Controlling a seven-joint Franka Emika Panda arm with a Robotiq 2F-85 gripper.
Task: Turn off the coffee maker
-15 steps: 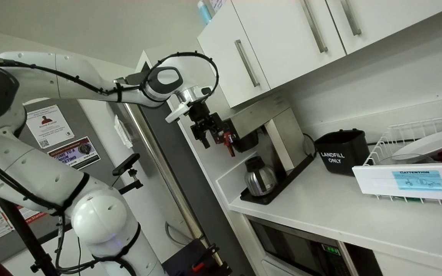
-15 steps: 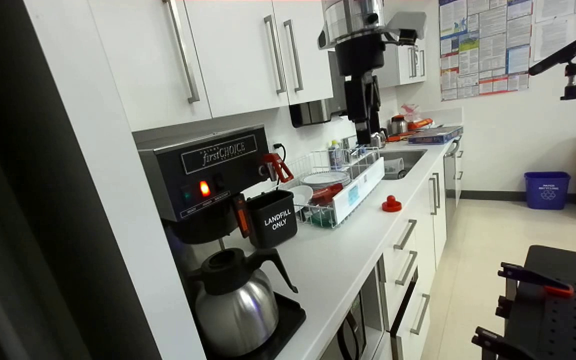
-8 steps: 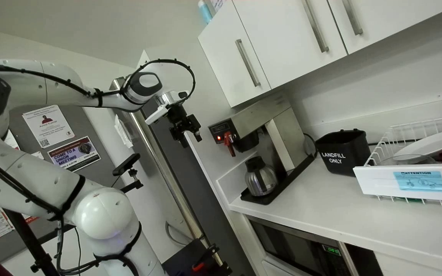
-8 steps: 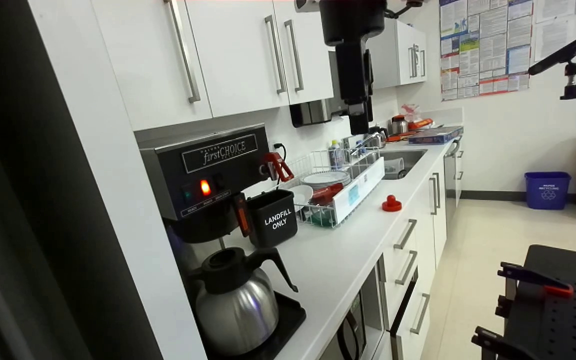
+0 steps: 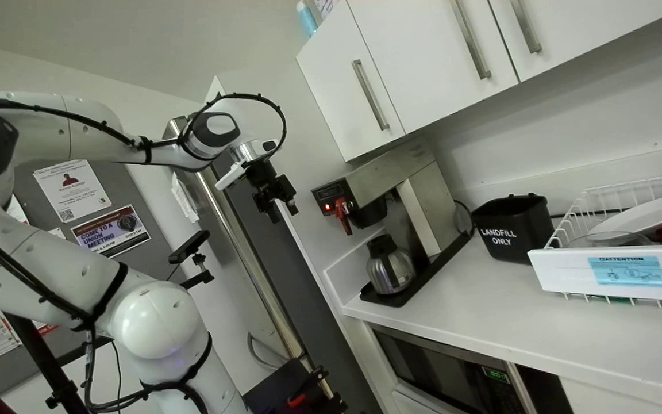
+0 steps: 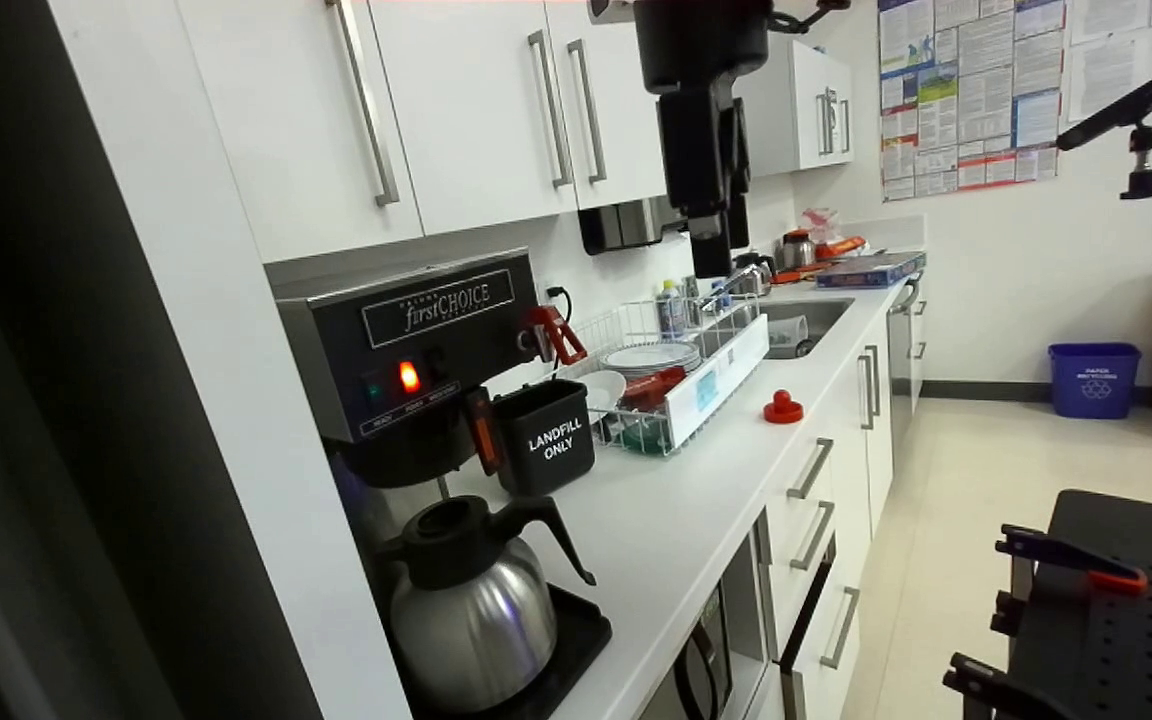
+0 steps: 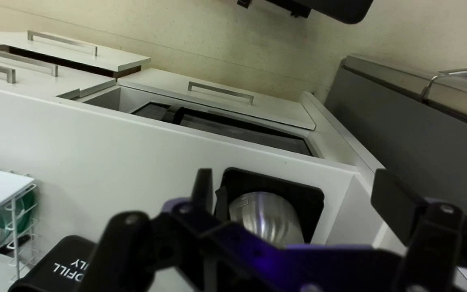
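Note:
The coffee maker has a black front panel and steel top, and it stands at the counter's end in both exterior views (image 5: 385, 172) (image 6: 436, 345). An orange-red light (image 6: 409, 376) glows on its panel beside dark switches. A red tap handle (image 6: 558, 335) sits at the panel's right end. A steel carafe (image 6: 476, 625) with black lid stands on the base; it also shows in the wrist view (image 7: 264, 215). My gripper (image 5: 283, 214) is open and empty, fingers pointing down, apart from the panel. In the wrist view the gripper (image 7: 292, 178) has widely spaced fingers.
A black landfill bin (image 6: 546, 440) and a white dish rack (image 6: 716, 385) stand along the counter (image 6: 676, 500). White upper cabinets (image 5: 383, 63) hang above the coffee maker. A tall grey fridge (image 7: 412, 142) is beside the counter's end. A red knob-like object (image 6: 783, 408) lies on the counter.
My gripper has drawn back from in front of the coffee maker's panel, then shifted only slightly. It has stayed open. The panel light is lit throughout; the coffee maker has not moved.

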